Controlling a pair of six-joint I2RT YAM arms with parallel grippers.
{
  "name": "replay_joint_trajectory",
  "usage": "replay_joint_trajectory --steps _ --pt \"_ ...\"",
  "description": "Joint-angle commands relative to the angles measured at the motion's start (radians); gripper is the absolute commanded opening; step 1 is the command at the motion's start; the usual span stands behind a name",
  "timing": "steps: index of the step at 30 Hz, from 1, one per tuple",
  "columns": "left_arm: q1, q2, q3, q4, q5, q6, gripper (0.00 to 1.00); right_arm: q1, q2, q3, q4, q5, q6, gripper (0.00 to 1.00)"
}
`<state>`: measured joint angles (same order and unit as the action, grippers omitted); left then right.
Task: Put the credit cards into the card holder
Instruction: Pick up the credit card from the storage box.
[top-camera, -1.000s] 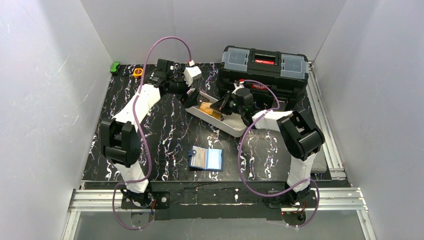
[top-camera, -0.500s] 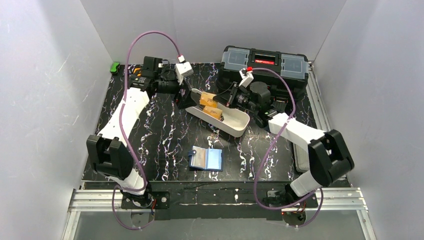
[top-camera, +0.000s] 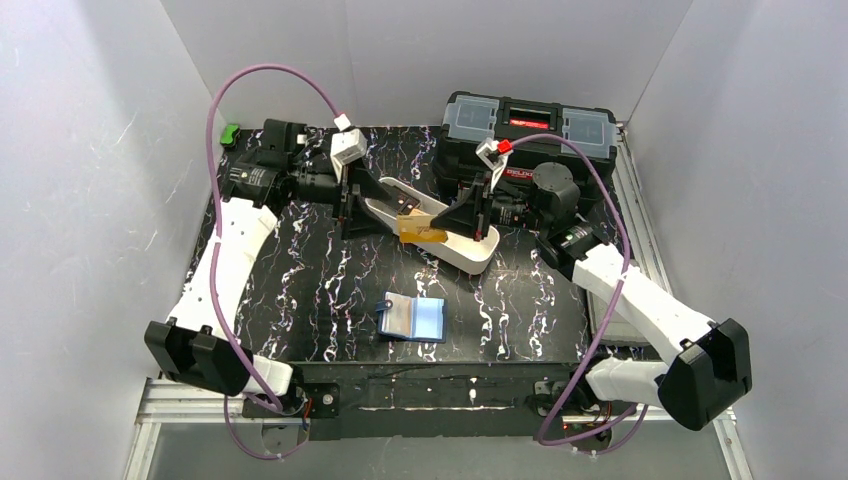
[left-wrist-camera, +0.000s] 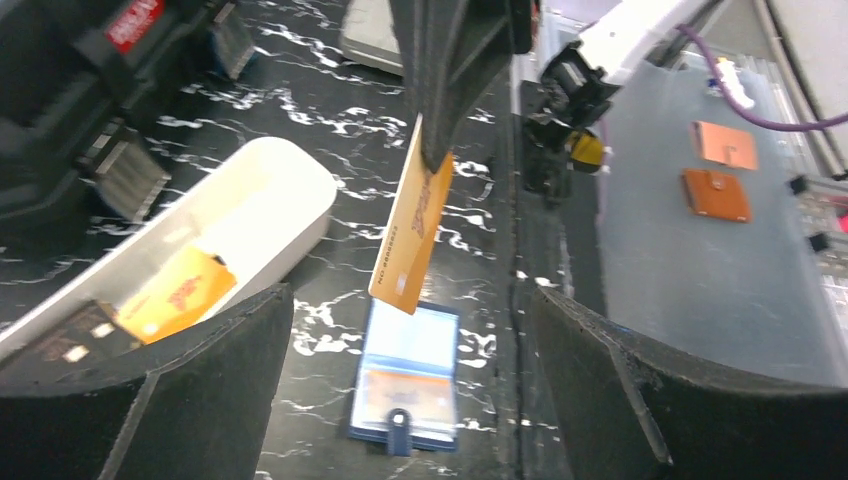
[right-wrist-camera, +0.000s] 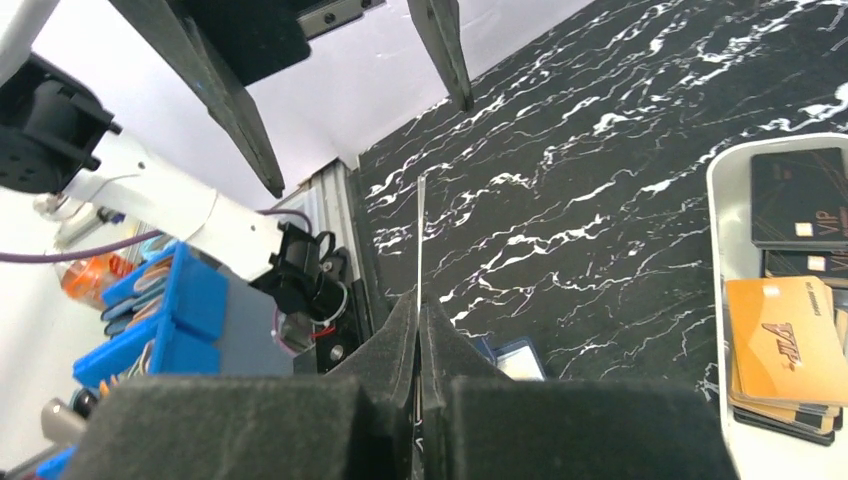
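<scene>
My right gripper is shut on an orange-yellow credit card and holds it in the air above the white tray. In the left wrist view that card hangs on edge above the card holder. The card holder is navy and lies open on the black marble table near the front edge. More credit cards lie in the tray: an orange one and dark ones. My left gripper is open, empty, and faces the held card from the left.
A big black toolbox stands at the back right, behind the tray. A small green object sits at the back left corner. White walls close in three sides, and metal rails run along the right edge.
My right gripper has lifted the orange card out of the tray. The left gripper has drawn back from the tray and now faces the card.
</scene>
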<state>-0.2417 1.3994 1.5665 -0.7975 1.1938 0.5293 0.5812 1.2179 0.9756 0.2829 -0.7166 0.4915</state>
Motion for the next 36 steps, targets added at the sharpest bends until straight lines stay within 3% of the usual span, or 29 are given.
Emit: replay_joint_trajectory --steps 1,3,8,13,19,20,21,25,28,30,36 --pt "-0.02 -0.042 -0.057 -0.062 0.121 -0.044 0.83 0.023 -0.009 0.101 -0.145 -0.078 -0.124 0.01" --pt "-0.034 -0.05 -0.065 -0.065 0.137 -0.061 0.74 0.031 -0.002 0.12 -0.167 -0.076 -0.14 0.01" --pt "-0.083 -0.062 -0.098 -0.089 0.072 -0.048 0.69 0.068 0.025 0.173 -0.203 -0.073 -0.183 0.01" --pt "-0.099 -0.052 -0.12 -0.135 0.02 0.011 0.56 0.089 0.065 0.236 -0.265 -0.081 -0.227 0.01" --pt "-0.099 -0.033 -0.113 -0.199 -0.007 0.067 0.12 0.091 0.095 0.268 -0.281 -0.101 -0.253 0.01" --pt "-0.099 -0.031 -0.112 -0.203 -0.008 0.069 0.07 0.092 0.1 0.273 -0.281 -0.106 -0.255 0.04" --pt "-0.099 -0.028 -0.114 -0.205 -0.007 0.072 0.02 0.092 0.105 0.276 -0.281 -0.11 -0.255 0.14" --pt "-0.099 -0.026 -0.138 -0.187 -0.001 0.041 0.0 0.091 0.11 0.278 -0.279 -0.114 -0.252 0.3" --pt "-0.098 -0.044 -0.203 -0.073 -0.006 -0.092 0.0 0.092 0.09 0.249 -0.248 -0.115 -0.237 0.47" --pt "-0.094 -0.072 -0.266 0.037 -0.008 -0.203 0.0 0.092 0.058 0.196 -0.22 -0.098 -0.222 0.57" --pt "-0.068 -0.192 -0.461 0.546 -0.058 -0.641 0.0 0.067 -0.082 -0.042 -0.072 -0.007 -0.104 0.64"
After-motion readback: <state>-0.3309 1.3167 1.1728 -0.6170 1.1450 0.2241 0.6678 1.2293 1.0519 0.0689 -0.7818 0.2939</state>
